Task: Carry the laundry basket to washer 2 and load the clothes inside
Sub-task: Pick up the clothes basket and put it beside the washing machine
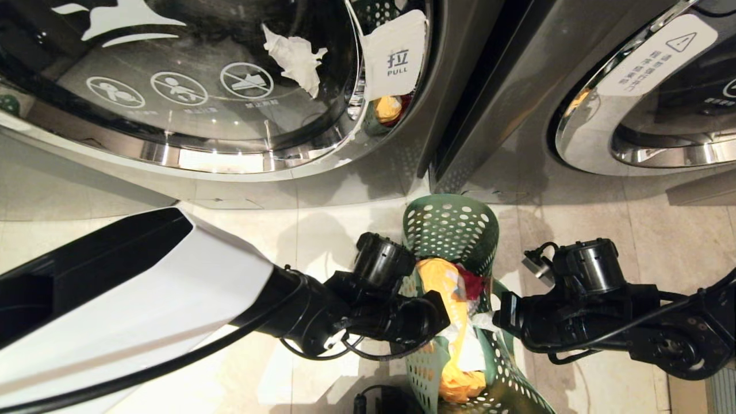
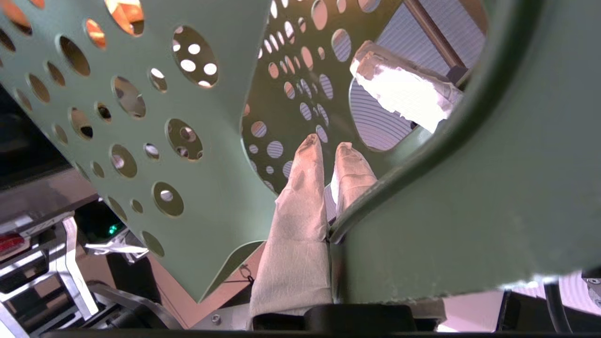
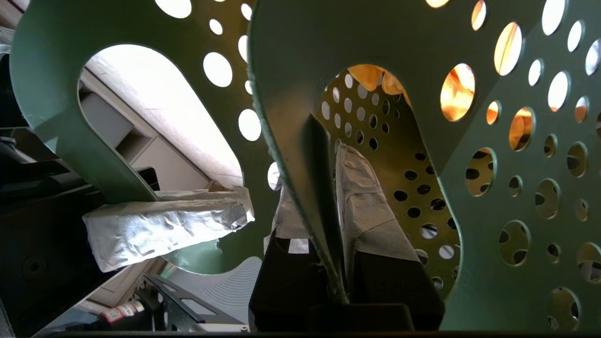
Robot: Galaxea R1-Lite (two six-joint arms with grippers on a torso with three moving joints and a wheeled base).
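The dark green perforated laundry basket [image 1: 451, 227] hangs tilted between my arms, above the tiled floor before two dark grey washers. It holds the clothes: a yellow-orange garment [image 1: 440, 273], a red one [image 1: 471, 284] and a white one [image 1: 471, 351]. My left gripper [image 1: 440, 313] [image 2: 328, 150] is shut on the basket's wall [image 2: 446, 202] by a handle cut-out. On the opposite side my right gripper [image 1: 499, 313] [image 3: 314, 173] is shut on the basket's wall [image 3: 319, 155] too. No number shows on either machine, so I cannot tell which one is washer 2.
The nearer washer's chrome-ringed glass door [image 1: 190, 75] fills the upper left, with a white PULL tag [image 1: 397, 54] and a crumpled white scrap [image 1: 296, 54] on it. Another washer door [image 1: 650, 98] is at the upper right. Pale floor tiles [image 1: 632, 230] lie below.
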